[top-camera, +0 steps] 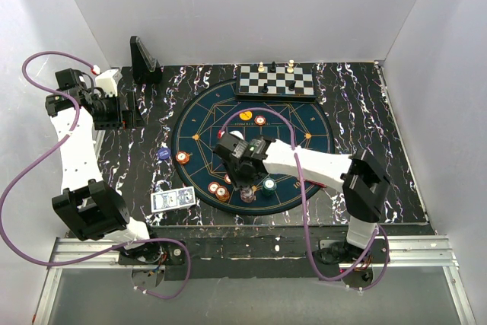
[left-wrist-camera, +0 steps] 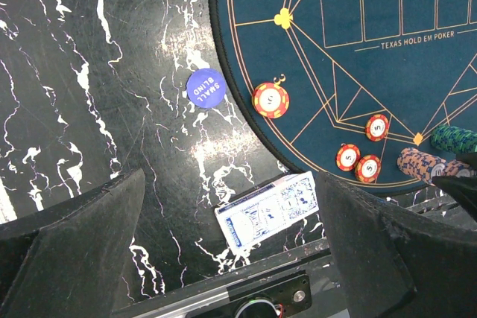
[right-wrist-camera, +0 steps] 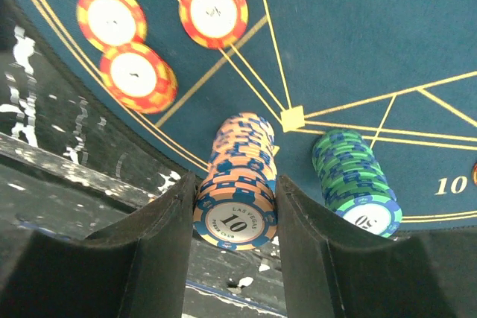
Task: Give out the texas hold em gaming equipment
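The right arm's jaws (right-wrist-camera: 235, 206) clamp an upright stack of pink-and-blue chips (right-wrist-camera: 237, 184) at the mat's (right-wrist-camera: 373, 35) near rim, green stack (right-wrist-camera: 352, 173) just beside; the left arm's jaws (left-wrist-camera: 231, 251) hang apart above the cards (left-wrist-camera: 268, 208).

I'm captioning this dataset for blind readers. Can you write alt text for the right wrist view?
The right gripper clamps a stack of pink-and-blue chips marked 10 at the near edge of the blue mat. A green chip stack stands beside it, three red-and-yellow chips lie farther back.
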`<state>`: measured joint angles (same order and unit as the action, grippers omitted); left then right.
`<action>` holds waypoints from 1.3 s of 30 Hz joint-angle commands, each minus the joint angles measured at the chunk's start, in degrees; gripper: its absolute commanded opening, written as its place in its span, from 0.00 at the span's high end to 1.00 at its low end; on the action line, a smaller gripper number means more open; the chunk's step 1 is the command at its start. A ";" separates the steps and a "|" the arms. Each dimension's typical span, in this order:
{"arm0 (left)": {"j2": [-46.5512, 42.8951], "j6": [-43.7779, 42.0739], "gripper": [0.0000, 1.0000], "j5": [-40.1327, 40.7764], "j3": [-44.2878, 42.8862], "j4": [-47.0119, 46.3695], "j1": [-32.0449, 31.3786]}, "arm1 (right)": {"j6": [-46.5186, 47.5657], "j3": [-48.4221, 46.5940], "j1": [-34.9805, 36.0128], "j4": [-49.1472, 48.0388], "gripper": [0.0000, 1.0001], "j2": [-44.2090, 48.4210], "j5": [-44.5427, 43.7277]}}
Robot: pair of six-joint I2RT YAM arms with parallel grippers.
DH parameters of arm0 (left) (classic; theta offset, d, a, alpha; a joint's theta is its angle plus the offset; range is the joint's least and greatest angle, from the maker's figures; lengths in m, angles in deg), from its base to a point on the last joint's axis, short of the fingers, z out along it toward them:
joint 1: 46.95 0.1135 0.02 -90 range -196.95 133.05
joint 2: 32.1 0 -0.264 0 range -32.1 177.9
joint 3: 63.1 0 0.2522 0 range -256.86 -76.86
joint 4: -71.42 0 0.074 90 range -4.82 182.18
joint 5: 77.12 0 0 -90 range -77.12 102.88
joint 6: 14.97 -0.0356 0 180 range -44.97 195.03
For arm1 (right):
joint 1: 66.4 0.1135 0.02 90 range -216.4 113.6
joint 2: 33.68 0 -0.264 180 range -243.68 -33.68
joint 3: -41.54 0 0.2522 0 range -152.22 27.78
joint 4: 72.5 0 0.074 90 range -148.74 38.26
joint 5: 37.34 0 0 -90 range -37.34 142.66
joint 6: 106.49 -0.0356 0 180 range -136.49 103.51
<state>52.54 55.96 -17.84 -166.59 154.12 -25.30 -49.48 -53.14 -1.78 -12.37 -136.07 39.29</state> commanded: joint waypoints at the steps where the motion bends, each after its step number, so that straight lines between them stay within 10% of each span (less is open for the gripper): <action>1: -2.11 -0.27 0.00 -0.66 0.17 -0.74 0.50 | 1.88 -8.97 -0.63 3.55 0.99 -1.31 -1.14; 16: 0.44 0.52 0.00 -3.21 0.35 -0.74 1.55 | 10.93 -54.67 -6.26 5.58 0.99 -36.46 3.61; 39: 0.44 -2.11 0.00 -0.92 1.67 0.13 1.64 | 8.65 -55.75 -8.46 -6.12 0.99 -45.70 11.17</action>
<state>53.72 54.60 -18.83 -165.17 154.19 -24.01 -40.30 -106.47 -10.13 -15.69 -179.63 47.93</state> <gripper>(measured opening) 0.995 0.504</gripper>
